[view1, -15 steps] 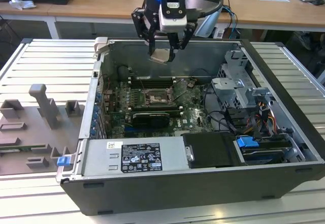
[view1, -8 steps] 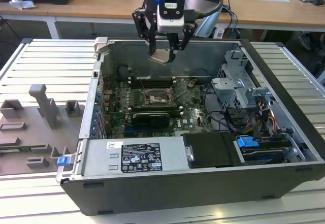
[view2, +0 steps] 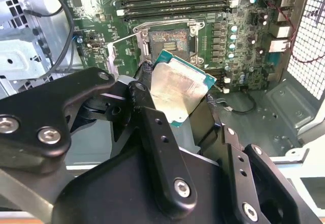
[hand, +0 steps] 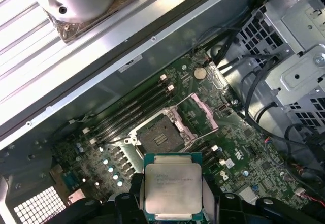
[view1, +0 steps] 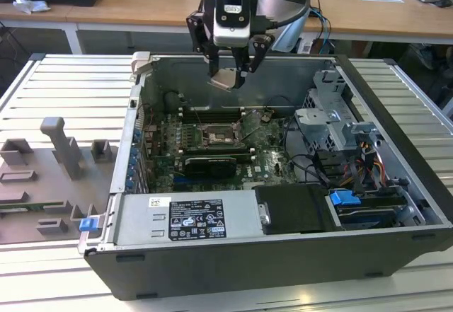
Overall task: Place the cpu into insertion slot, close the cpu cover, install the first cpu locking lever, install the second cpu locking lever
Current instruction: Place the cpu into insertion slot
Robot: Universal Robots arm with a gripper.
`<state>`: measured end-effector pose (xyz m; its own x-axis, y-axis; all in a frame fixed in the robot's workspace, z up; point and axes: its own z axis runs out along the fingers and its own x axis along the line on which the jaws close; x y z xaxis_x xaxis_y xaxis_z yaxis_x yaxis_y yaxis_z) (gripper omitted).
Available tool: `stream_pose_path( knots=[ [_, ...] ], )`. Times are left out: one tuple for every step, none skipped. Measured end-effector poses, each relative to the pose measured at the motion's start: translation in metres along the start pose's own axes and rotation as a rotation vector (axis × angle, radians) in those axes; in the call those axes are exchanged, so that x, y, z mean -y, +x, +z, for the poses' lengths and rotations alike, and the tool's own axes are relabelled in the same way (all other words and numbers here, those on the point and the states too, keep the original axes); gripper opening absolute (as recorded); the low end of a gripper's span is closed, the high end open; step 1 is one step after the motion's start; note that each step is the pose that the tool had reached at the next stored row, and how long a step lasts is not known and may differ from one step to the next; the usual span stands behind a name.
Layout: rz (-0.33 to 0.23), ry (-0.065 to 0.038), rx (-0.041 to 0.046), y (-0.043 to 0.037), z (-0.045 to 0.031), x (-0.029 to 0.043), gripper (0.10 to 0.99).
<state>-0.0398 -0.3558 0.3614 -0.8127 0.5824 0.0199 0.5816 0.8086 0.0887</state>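
Nearest to me in the exterior view, a silver-grey power supply box with a white label (view1: 185,217) sits along the front edge of the open dark grey computer case (view1: 414,142). The case lies on its side on a pale ribbed metal table (view1: 64,78). On the exterior view's left a grey moulded fixture tray (view1: 49,177) rests on that table, with a small blue clip (view1: 88,223) at the case's corner.

Further in lies the green motherboard (view1: 272,160), with a long black card (view1: 205,165) on its near part. Behind the card is the insertion slot (view1: 216,136), a square socket with a dark centre and a thin metal rim. It is bare and uncovered in both wrist views (view2: 167,41) (hand: 160,137). The cpu cover (hand: 200,111), a thin silvery frame plate, stands flipped up at one side of the slot. The long narrow memory slots (view1: 212,116) run just behind.

Above the far part of the board hangs the black two-fingered gripper (view1: 228,80). It is clenched on the cpu (view1: 225,78), a small flat square chip with a pale silver face, gripped by two opposite edges (view2: 177,89) (hand: 172,186). The chip hangs tilted in the air, well clear of the slot.

Beyond the case stand wooden desks (view1: 141,4).
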Motion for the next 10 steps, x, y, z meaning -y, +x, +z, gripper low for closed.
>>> stream_pose_path(
  knots=[
    [0.005, 0.0, 0.0004, 0.0, 0.0, 0.0, 0.541],
    [0.014, 0.0, 0.0012, 0.0, 0.0002, 0.0, 0.541],
    [0.025, -0.001, 0.0021, 0.0, 0.0003, 0.0, 0.541],
    [0.038, -0.001, 0.0033, 0.0, 0.0004, 0.0001, 0.541],
    [0.048, -0.001, 0.0042, 0.0, 0.0004, 0.0001, 0.541],
    [0.055, -0.001, 0.0048, 0.0, 0.0004, 0.0, 0.541],
    [0.058, -0.001, 0.005, 0.0, 0.0004, 0.0, 0.541],
    [0.062, -0.001, 0.0054, 0.0, 0.0004, 0.0001, 0.541],
    [0.065, -0.001, 0.0057, 0.0, 0.0005, 0.0, 0.541],
    [0.067, -0.001, 0.0059, 0.0, 0.0005, 0.0, 0.541]
  ],
)
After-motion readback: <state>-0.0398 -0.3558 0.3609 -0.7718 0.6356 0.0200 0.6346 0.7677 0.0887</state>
